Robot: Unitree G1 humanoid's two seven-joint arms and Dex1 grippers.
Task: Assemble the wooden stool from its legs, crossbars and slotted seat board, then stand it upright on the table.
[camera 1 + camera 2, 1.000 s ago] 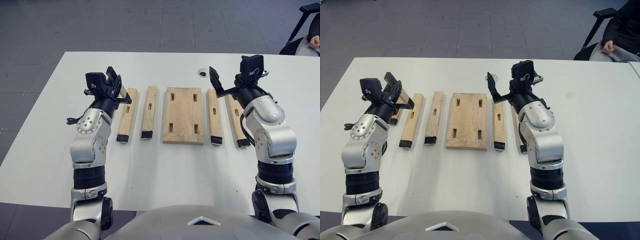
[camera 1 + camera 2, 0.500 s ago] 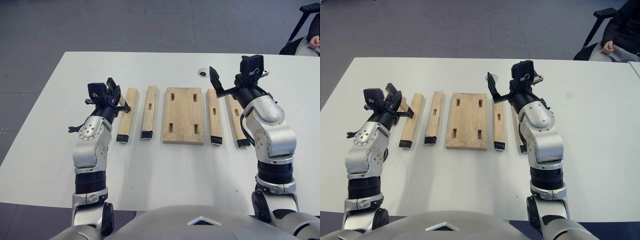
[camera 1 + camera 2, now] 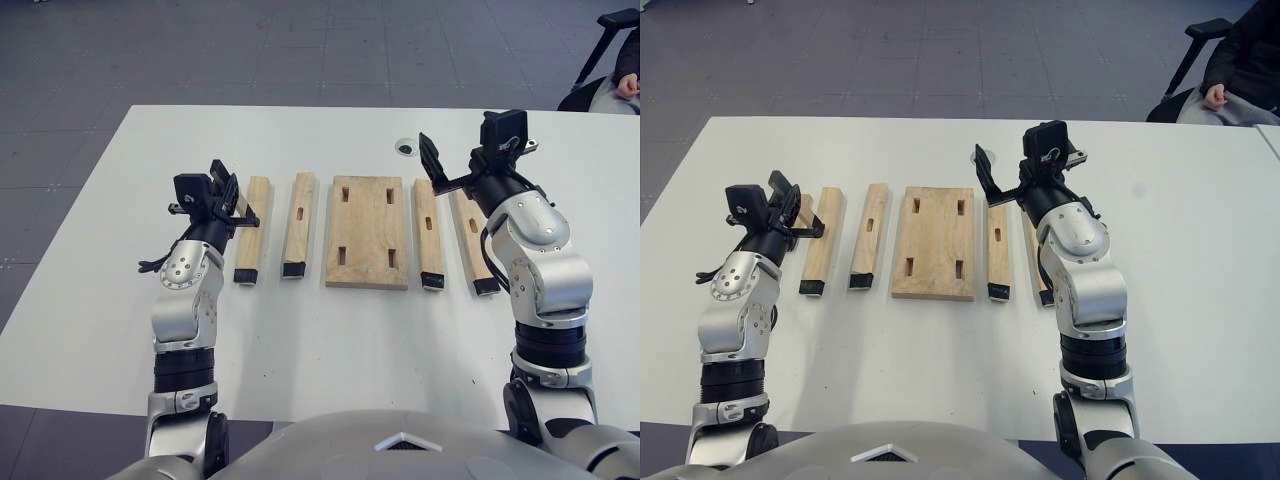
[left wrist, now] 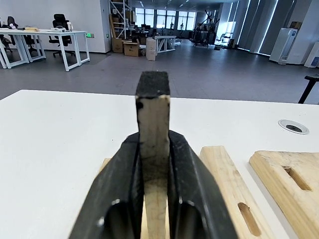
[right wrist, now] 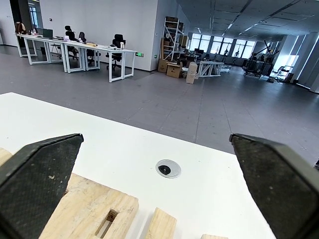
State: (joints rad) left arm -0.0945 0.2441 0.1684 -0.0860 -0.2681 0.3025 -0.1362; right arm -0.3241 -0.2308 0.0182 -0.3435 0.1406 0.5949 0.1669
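— Where is the left pincer (image 3: 228, 195)?

— Over the left part of the counter (image 3: 330, 340), just beside the far end of the outer left leg (image 3: 252, 228). It is clamped on a crossbar (image 4: 153, 109), a narrow strip of pale wood. The strip's dark end sticks out past the smooth black fingers (image 4: 127, 184).

— And the other parts?

— They lie flat on the white counter in a row, each running lengthwise away from the robot. The seat board (image 3: 367, 231) is in the middle, a rectangular slab of light wood with visible grain and four short slots. The inner left leg (image 3: 297, 222) lies just beside it on its left. The inner right leg (image 3: 428, 231) and outer right leg (image 3: 472, 240) lie on its right. Each leg is a squared bar of the same pale wood, with one slot in its top face and a black cap on the near end.

— The right pincer (image 5: 155, 139)?

— Spread wide apart. Its fingers (image 5: 40, 174) are black with a finely grained surface. It hangs above the far ends of the two right legs, not touching them.

— Anything else?

— A round cable port (image 3: 405, 146) is set in the counter beyond the board.
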